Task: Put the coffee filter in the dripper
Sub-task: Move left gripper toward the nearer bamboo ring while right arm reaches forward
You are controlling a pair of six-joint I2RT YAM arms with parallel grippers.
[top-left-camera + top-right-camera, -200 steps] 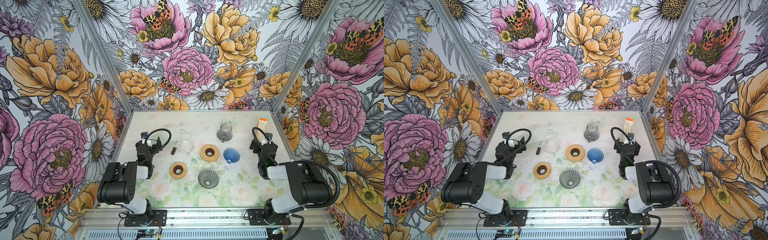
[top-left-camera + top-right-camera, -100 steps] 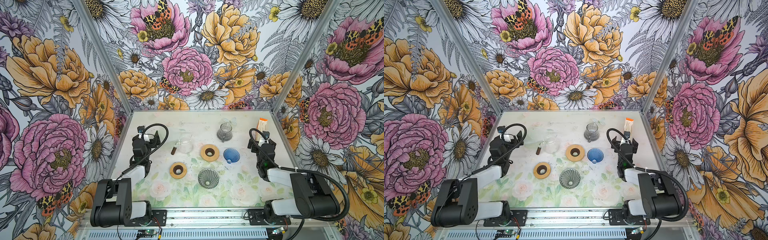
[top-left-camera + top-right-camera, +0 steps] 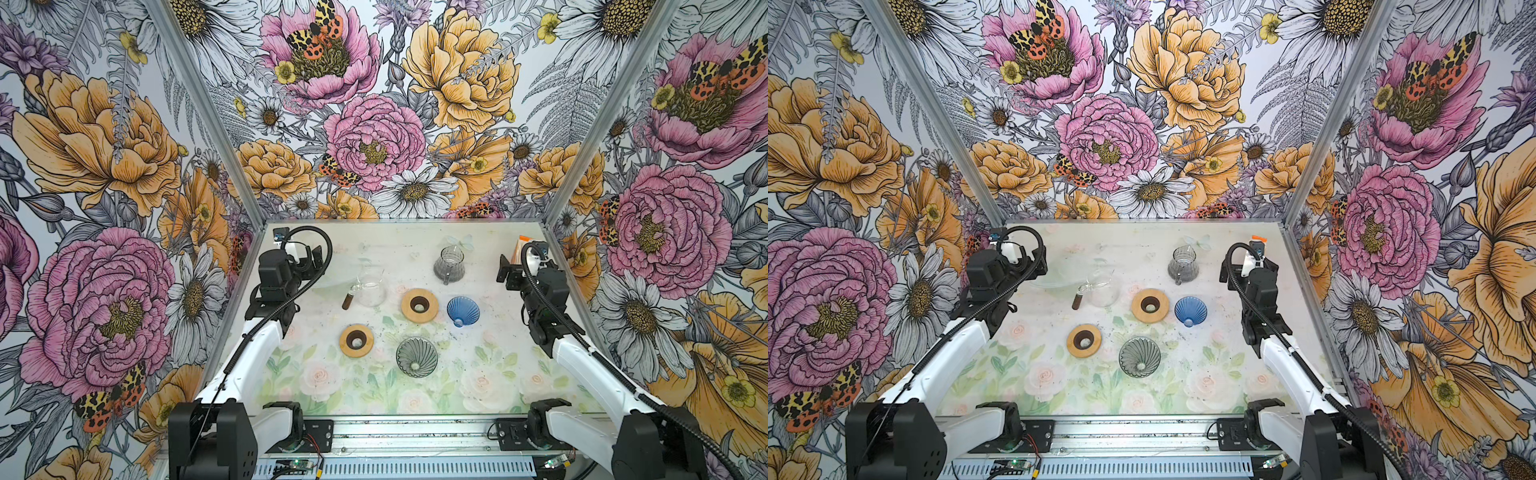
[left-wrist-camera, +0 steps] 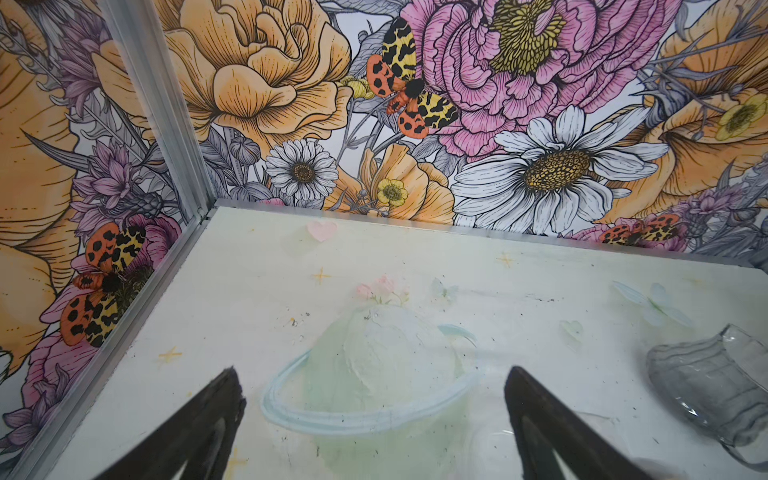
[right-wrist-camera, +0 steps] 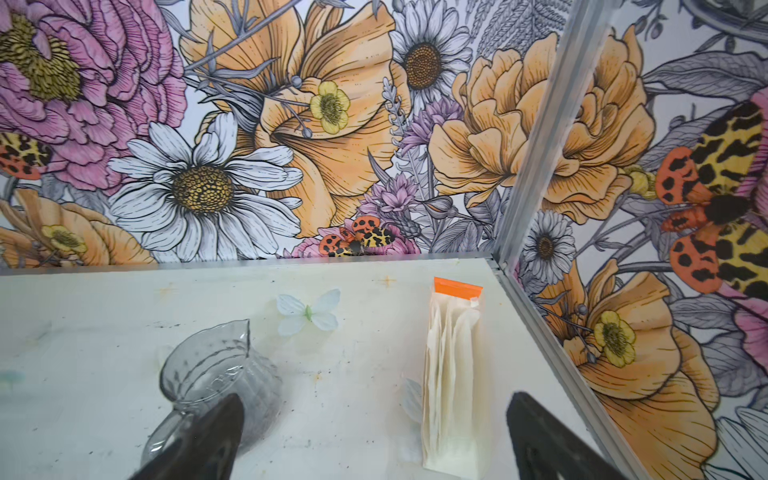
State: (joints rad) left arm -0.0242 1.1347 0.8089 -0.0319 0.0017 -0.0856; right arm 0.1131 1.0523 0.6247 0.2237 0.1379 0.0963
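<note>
Left gripper is open, jaws wide apart with nothing between them, hovering over the far-left part of the bench, close to the left wall. Right gripper is also wide open and holds nothing, at the far right of the bench. The coffee filters are a stack of pale papers standing upright in an orange-topped holder in the far-right corner beside the right wall. In the right wrist view they sit just ahead of the open jaws and are not touched. There are two drippers, both well apart from the filters. The smoky grey ribbed glass dripper is near-centre and the blue dripper is a bit farther and to the right. A wooden ring lies just left of the blue dripper, and a second wooden ring lies just left of the grey dripper. A clear glass carafe with a brown handle is left of centre, near the left gripper. A grey glass server stands far-centre, between the two grippers. I cannot tell whether the blue dripper is upright or tipped.
</note>
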